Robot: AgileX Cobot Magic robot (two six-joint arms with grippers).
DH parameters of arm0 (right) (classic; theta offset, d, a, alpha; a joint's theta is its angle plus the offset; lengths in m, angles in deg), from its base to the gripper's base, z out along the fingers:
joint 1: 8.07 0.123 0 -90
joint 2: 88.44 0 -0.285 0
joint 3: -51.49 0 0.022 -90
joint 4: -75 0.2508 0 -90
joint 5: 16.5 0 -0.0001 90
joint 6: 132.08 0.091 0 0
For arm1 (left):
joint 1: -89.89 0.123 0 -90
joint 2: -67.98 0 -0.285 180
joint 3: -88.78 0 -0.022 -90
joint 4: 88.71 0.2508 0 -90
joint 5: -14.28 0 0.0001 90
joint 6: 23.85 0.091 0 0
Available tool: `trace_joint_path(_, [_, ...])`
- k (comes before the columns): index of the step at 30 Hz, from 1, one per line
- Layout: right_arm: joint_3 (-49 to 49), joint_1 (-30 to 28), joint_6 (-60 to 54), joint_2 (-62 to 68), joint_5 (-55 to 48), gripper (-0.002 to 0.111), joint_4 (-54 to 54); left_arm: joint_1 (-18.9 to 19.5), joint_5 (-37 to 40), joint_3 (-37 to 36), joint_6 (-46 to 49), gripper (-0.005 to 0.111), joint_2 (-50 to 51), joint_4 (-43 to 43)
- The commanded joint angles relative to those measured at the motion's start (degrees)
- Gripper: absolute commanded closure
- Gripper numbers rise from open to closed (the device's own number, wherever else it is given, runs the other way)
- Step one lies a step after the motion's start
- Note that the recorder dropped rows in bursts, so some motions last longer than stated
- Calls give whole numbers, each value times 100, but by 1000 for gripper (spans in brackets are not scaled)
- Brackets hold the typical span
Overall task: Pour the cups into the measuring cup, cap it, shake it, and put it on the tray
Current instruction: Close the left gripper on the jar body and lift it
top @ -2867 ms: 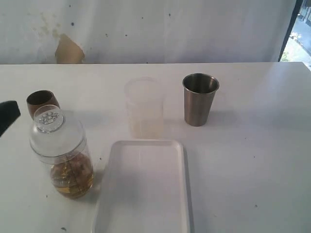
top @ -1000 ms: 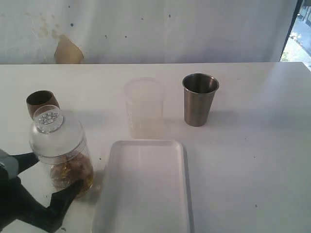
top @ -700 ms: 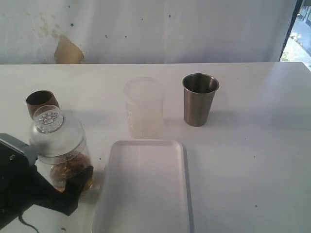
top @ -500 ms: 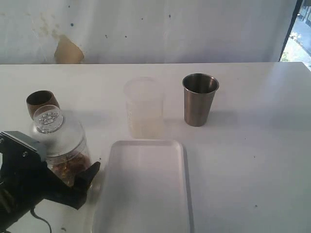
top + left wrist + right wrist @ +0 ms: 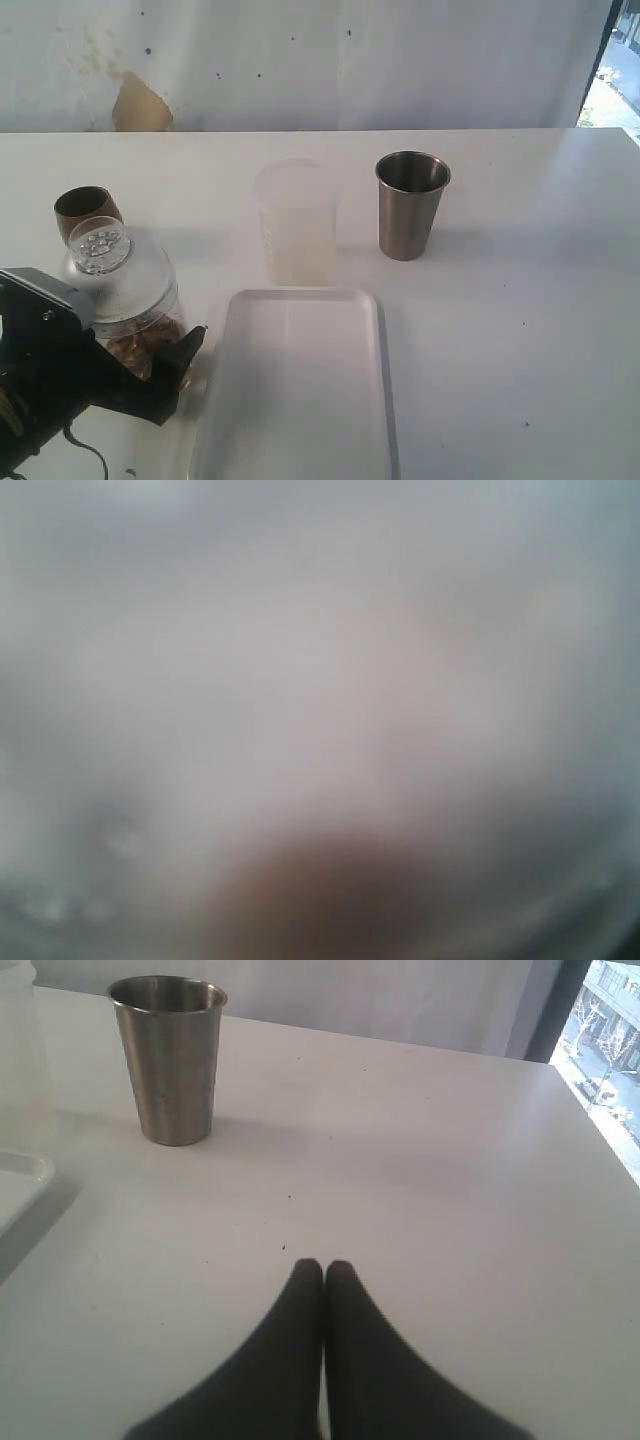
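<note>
Straddling measuring cup [image 5: 125, 285], left hand [image 5: 135, 335] open, tray [image 5: 300, 293] rim just beside; right hand [image 5: 322, 1270] closed over open table [image 5: 450, 1160]

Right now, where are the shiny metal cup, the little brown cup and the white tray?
steel tumbler [image 5: 410, 220], exterior view, side wall.
brown wooden cup [image 5: 84, 204], exterior view, open top.
white tray [image 5: 300, 390], exterior view, bare floor.

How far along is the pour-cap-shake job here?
Done: clear plastic measuring cup holds amber liquid and wears its domed clear lid. In hand: left gripper, jaws open, straddles it. Left: gripping it, shaking if not already done, and setting it on the flat white tray; it stands on the table beside it. Right gripper is shut, holding nothing.
</note>
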Motion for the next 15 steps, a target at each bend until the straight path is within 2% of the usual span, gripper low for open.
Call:
trace_joint_path(1, [30, -27, 22, -35, 5, 108, -16, -12, -98, 10, -56, 2, 5, 27])
trace_joint_path(15, [30, -27, 22, -35, 5, 108, -16, -12, -98, 231, -127, 5, 5, 395])
